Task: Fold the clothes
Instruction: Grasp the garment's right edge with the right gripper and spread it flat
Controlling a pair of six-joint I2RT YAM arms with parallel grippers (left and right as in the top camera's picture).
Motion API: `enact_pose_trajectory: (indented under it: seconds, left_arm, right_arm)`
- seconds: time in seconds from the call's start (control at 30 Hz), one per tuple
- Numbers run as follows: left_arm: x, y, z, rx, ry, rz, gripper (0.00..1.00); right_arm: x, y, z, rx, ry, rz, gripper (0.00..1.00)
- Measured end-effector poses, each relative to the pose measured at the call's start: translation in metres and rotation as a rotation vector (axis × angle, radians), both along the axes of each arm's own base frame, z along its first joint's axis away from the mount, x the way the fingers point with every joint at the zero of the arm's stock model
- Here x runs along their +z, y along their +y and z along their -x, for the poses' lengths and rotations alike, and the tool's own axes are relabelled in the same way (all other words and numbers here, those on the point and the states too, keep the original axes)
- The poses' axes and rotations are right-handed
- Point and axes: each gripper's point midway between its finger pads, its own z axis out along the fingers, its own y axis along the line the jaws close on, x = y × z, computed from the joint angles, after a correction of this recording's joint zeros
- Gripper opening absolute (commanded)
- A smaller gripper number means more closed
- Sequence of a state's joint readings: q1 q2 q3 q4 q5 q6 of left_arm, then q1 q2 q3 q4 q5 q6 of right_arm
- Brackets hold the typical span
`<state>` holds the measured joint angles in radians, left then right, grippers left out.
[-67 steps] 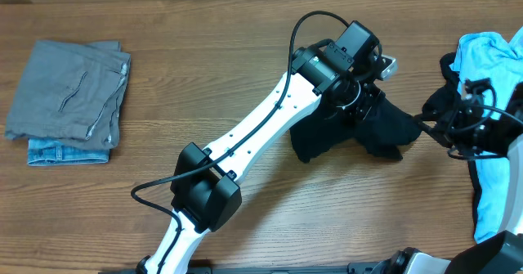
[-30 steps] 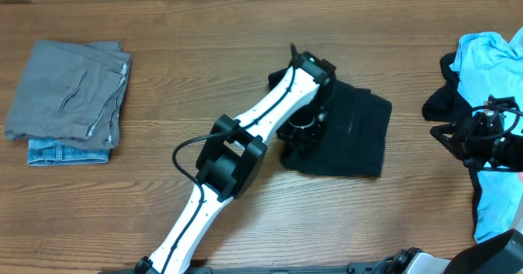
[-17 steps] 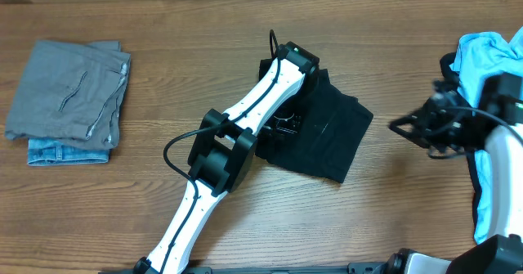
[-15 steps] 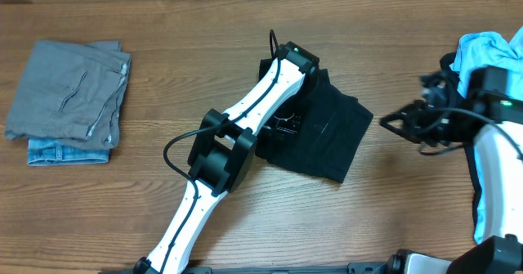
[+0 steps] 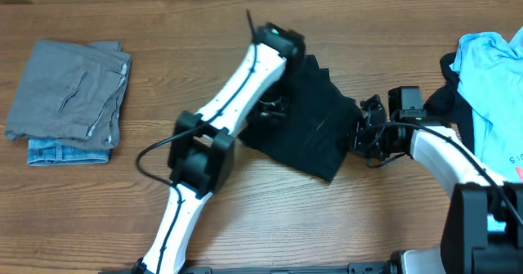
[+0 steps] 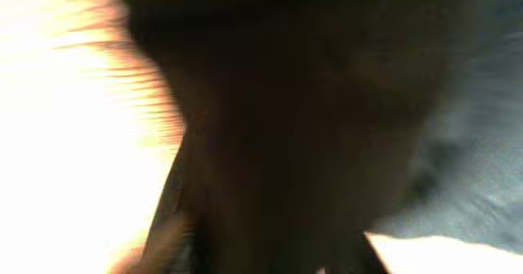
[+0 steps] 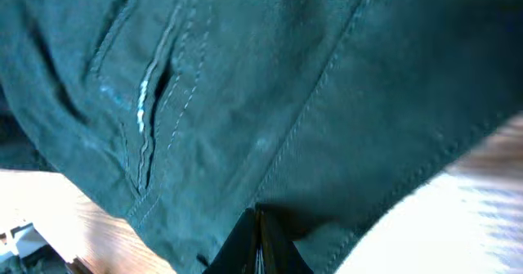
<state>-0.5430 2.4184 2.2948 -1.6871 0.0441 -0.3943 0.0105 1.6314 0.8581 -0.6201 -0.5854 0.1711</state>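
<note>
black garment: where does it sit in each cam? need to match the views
Overhead: black garment, centre of the picture.
Left wrist: blurred; the dark mass across the middle is probably it.
Right wrist: fills most of the frame, seams and a slit upper left.
Shared landmark: wooden table, pale below the garment's edge in the right wrist view.

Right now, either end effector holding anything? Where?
Cannot tell. Right end effector shut at right edge of black garment; left end effector at its left edge, blurred.
</note>
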Motion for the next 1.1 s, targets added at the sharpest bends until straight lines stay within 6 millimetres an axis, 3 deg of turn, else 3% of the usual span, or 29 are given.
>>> enact_pose_trajectory:
  seconds: [0.17, 0.3, 0.33, 0.37, 0.5, 0.7, 0.8, 1.1]
  left_arm:
    - [0.037, 0.034, -0.021, 0.105, -0.087, 0.040, 0.79]
    - [0.044, 0.051, -0.049, 0.171, -0.171, 0.083, 0.86]
    - [0.044, 0.051, -0.055, 0.174, -0.192, 0.099, 0.94]
    - [0.044, 0.049, -0.074, 0.161, -0.248, 0.156, 1.00]
    - [0.051, 0.025, -0.114, 0.083, -0.391, 0.311, 1.00]
    - [0.055, -0.004, -0.121, -0.027, -0.424, 0.437, 1.00]
    - [0.041, -0.018, -0.120, -0.066, -0.396, 0.469, 1.00]
    - [-0.054, -0.048, -0.104, -0.129, -0.217, 0.483, 1.00]
  right_arm:
    - [-0.011, 0.006, -0.001, 0.008, 0.020, 0.000, 0.04]
    - [-0.016, 0.008, -0.003, 0.001, 0.027, 0.001, 0.04]
    - [-0.018, 0.008, -0.003, -0.003, 0.034, 0.002, 0.04]
    - [-0.019, 0.008, -0.003, -0.003, 0.036, 0.002, 0.04]
    - [-0.019, 0.008, -0.003, -0.003, 0.039, 0.002, 0.04]
    - [-0.020, 0.008, -0.002, -0.004, 0.042, 0.003, 0.04]
    - [-0.020, 0.008, -0.002, -0.004, 0.042, 0.003, 0.04]
    - [-0.020, 0.008, -0.002, -0.006, 0.043, 0.002, 0.04]
